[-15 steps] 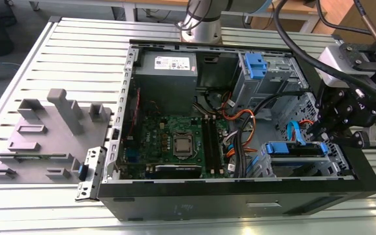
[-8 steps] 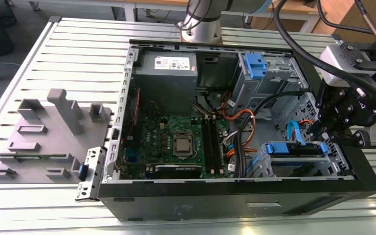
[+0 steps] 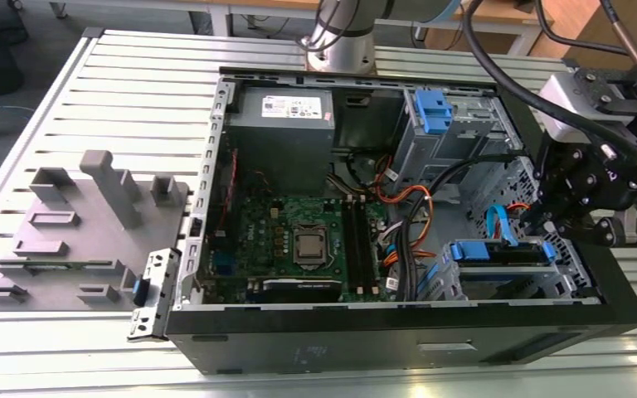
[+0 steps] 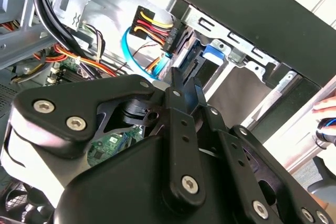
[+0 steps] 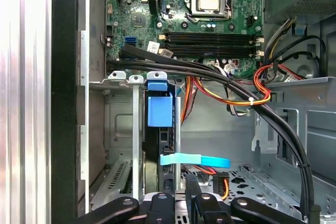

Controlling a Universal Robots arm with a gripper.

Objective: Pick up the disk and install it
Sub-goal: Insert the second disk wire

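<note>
The disk (image 3: pixel 493 253) sits in the drive cage (image 3: pixel 443 282) at about 4 o'clock in the open computer case (image 3: pixel 407 327) in the exterior view, most of its body hidden by the cage's grey sheet-metal walls, so that mainly its blue plastic end tab and a sliver of dark side show; in the first wrist view the disk (image 5: pixel 159 109) stands on edge between two thin metal rails, its lower end lost behind a light-blue flat cable (image 5: pixel 194 159). The gripper (image 3: pixel 567 236) hangs over the case's rim at 3 o'clock, just beside the cage; its black linkages block much of the second wrist view, where the gripper (image 4: pixel 184 85) shows its two slim finger tips pressed close together with nothing between them. Whether they touch the disk cannot be told. A bundle of black cables (image 5: pixel 236 85) with orange and red wires crosses between the green motherboard (image 3: pixel 296 240) and the cage. The grey power-supply box (image 3: pixel 285 112) lies at 11 o'clock and a tall blue clip (image 3: pixel 431 112) at 1 o'clock. Outside the case, at 9 o'clock, a grey moulded fixture (image 3: pixel 70 228) rests on the ribbed aluminium table (image 3: pixel 109 91). A hand (image 4: pixel 326 113) is cut off at the second wrist view's edge.
</note>
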